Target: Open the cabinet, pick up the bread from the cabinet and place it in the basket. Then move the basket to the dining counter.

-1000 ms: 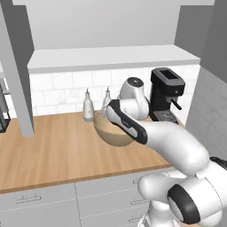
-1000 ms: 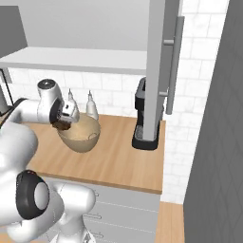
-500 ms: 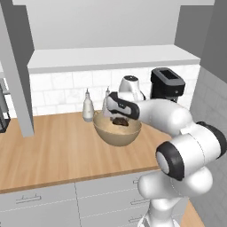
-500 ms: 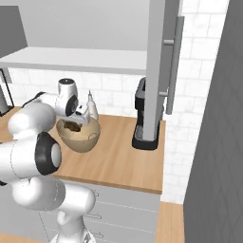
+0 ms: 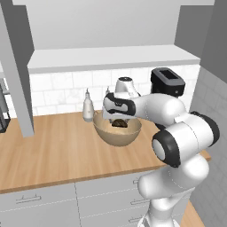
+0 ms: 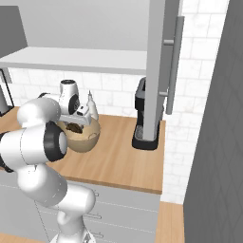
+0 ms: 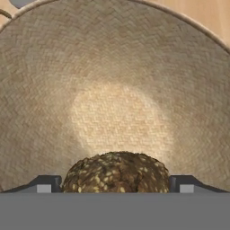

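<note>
Now, against the pictures from a second ago, my arm has shifted only slightly above the basket's mouth, and my gripper (image 5: 118, 116) hangs over the hollow. The bread (image 7: 117, 172) sits between my fingers (image 7: 43, 184), which stand spread wide on either side of it; I cannot tell whether they touch the crust or whether it already rests on the basket floor. My reading: the placing step is done or nearly so, and moving the basket to the dining counter is left. Materials: the basket inside shows a fine woven, straw-like weave, pale tan, smooth-curved like a bowl, brightest at the bottom. The bread is a dark brown rounded lump, rough and speckled with pale seeds. The basket stands on the wood-plank desk (image 5: 53, 155), with a white bottle (image 5: 88, 106) just beside it on the wall side and a black coffee machine (image 6: 144, 118) well apart from the basket, under the open cabinet door (image 6: 159, 61), flat grey with a bar handle.
</note>
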{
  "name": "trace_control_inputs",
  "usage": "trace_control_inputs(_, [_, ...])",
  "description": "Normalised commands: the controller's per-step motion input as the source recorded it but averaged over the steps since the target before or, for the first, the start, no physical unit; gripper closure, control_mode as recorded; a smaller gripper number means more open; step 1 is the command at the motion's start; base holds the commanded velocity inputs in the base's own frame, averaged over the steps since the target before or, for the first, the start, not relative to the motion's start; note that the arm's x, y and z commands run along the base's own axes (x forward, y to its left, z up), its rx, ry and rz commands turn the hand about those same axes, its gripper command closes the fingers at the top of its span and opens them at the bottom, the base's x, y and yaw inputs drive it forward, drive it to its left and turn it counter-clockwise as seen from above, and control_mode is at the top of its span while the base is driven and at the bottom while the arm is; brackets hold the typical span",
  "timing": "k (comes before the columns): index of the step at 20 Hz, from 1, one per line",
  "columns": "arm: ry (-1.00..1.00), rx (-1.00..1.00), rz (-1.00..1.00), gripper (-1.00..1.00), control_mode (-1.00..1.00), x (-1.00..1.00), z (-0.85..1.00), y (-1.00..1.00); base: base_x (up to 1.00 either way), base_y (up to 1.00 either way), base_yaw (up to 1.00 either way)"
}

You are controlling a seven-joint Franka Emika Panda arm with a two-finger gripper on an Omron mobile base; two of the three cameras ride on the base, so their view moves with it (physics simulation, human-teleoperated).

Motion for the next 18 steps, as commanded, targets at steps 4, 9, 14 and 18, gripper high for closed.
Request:
trace_control_inputs(4, [0.0,0.0,0.0,1.0,-1.0,0.0,-0.18,0.0,0.0,0.0,0.0])
trace_control_inputs(9, [0.0,0.0,0.0,-1.0,-1.0,0.0,-0.01,0.0,0.0,0.0,0.0])
trace_control_inputs(14, [0.0,0.0,0.0,-1.0,-1.0,0.0,0.0,0.0,0.0,0.0,0.0])
trace_control_inputs(18, [0.0,0.0,0.0,-1.0,-1.0,0.0,0.0,0.0,0.0,0.0,0.0])
